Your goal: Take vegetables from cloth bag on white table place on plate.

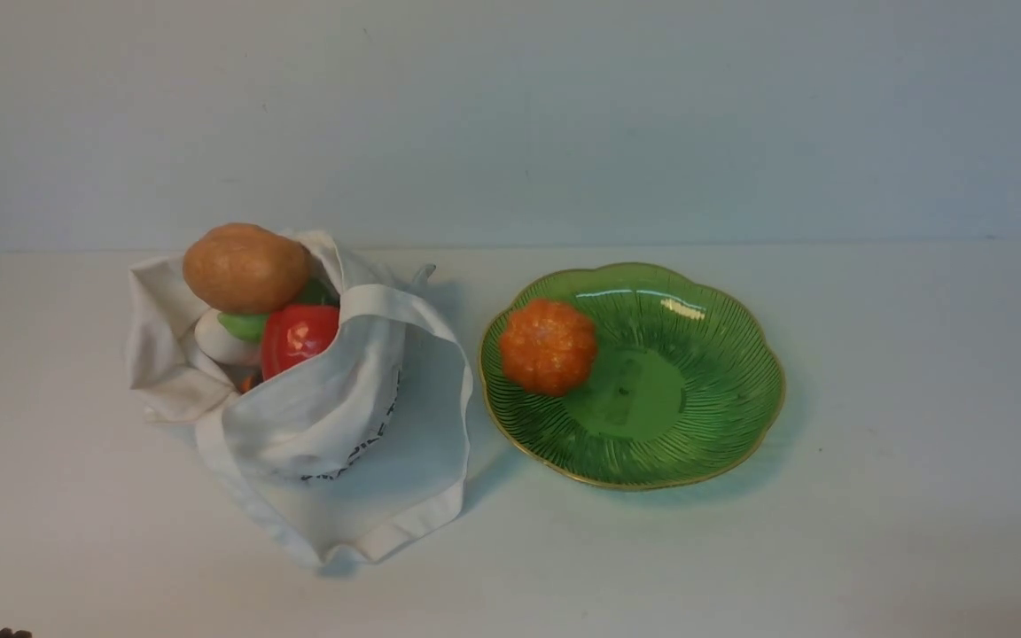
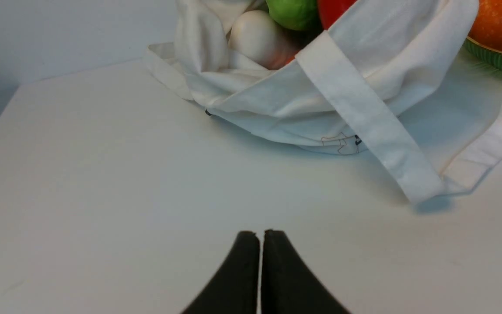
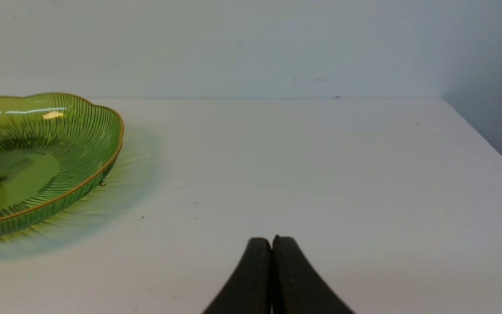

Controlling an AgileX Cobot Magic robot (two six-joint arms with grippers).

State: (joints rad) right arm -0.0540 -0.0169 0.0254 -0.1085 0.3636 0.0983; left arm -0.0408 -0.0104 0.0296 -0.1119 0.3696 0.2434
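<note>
White tabletop (image 1: 874, 461) carries everything we work with. On it the cloth bag (image 1: 360, 416) slumps open, holding a brown potato (image 1: 245, 266) on top, a glossy red pepper (image 1: 298, 337), plus green (image 1: 245, 325) and white pieces (image 1: 218, 344). Beside it, the green glass plate (image 1: 714, 390) bears only the ribbed orange pumpkin (image 1: 548, 346); we judge one vegetable delivered, at least five left. Our left gripper (image 2: 259, 237) and right gripper (image 3: 272, 244) hold nothing, jaws pressed together.

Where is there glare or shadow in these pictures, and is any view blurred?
Front view: white glare streaks on the plate's far inner wall; the cloth bag casts a soft shadow toward the plate. Right wrist view: the same streaks, plus a green tint on the white table. Left wrist view: the left hand looks soft; the strap throws a shadow.
</note>
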